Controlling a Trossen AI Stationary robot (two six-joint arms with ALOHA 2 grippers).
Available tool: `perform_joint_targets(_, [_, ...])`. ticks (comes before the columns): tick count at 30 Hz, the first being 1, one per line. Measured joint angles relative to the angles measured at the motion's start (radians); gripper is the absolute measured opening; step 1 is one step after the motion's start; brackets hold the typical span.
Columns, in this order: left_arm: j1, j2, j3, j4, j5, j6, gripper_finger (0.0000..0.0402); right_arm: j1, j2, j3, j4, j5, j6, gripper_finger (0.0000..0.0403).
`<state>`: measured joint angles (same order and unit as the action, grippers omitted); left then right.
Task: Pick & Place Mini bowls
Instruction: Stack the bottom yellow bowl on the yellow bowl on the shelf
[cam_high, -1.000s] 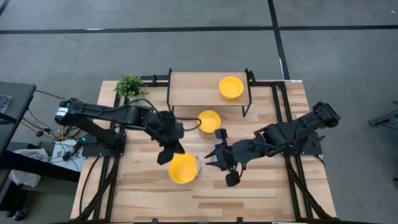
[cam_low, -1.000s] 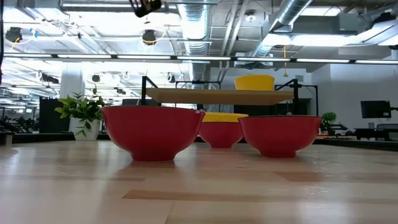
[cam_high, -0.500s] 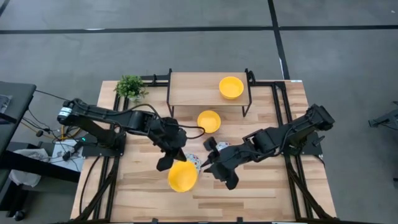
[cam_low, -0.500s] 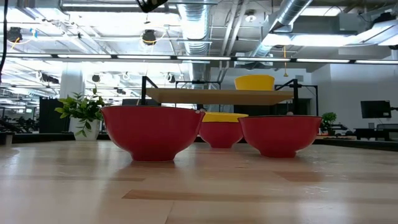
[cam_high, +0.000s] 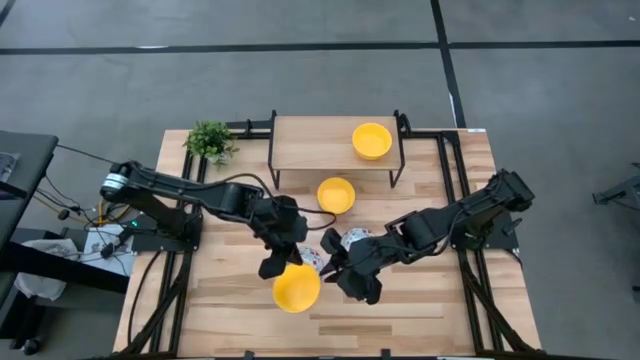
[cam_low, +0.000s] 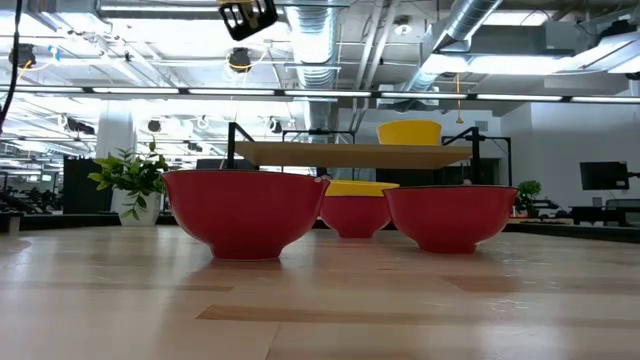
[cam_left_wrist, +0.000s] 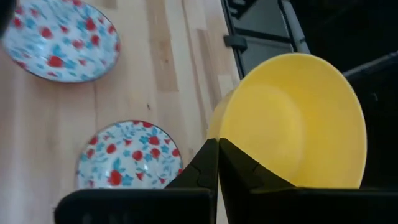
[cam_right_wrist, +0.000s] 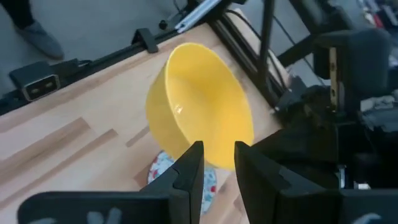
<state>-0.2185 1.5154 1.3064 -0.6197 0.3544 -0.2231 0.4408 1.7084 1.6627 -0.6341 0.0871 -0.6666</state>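
Observation:
My left gripper (cam_high: 283, 256) is shut on a plain yellow mini bowl (cam_high: 296, 288), which it carries over the table's near middle. Under it, two white mini bowls with red-and-blue flowers (cam_left_wrist: 130, 155) (cam_left_wrist: 61, 39) sit on their bases on the table. My right gripper (cam_right_wrist: 218, 163) is open, and its fingers stand close in front of the carried bowl (cam_right_wrist: 199, 118) without plainly touching it. A second yellow bowl (cam_high: 336, 194) rests in a red-sided bowl on the table and a third (cam_high: 371, 140) on the shelf. In the low view only part of the left arm (cam_low: 248, 15) shows, high up. My left gripper pinches the yellow bowl by its rim (cam_left_wrist: 219, 138), on the side nearest the wrist, with one finger (cam_left_wrist: 242, 171) inside the bowl and the other (cam_left_wrist: 202, 165) against its outer wall. The fingers come from above, slanting down. The bowl is lifted clear of the table, its mouth facing up.
A low wooden shelf on a black frame (cam_high: 335, 160) stands at the far middle, with a small green potted plant (cam_high: 209, 140) to its left. Black rails (cam_high: 455, 200) run along the table's right side. The two grippers are close together over the flowered bowls.
My left gripper has carried the yellow bowl toward the table's near edge, uncovering the flowered bowl beneath it. My right gripper has moved a little toward the table's near edge, staying close to the carried bowl.

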Motion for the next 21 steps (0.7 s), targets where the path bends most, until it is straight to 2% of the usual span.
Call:
perform_joint_targets(4, [0.005, 0.027, 0.000, 0.001, 0.038, 0.002, 0.0003, 0.005, 0.015, 0.000, -0.003, -0.037, -0.027, 0.0081])
perform_joint_targets(10, [0.004, 0.039, 0.000, 0.018, 0.044, 0.002, 0.0003, 0.006, 0.046, -0.001, 0.003, -0.098, -0.041, 0.0081])
perform_joint_targets(21, [-0.002, 0.039, 0.000, 0.053, 0.075, 0.017, 0.0004, 0.002, 0.100, -0.001, 0.065, -0.141, -0.067, 0.0081])
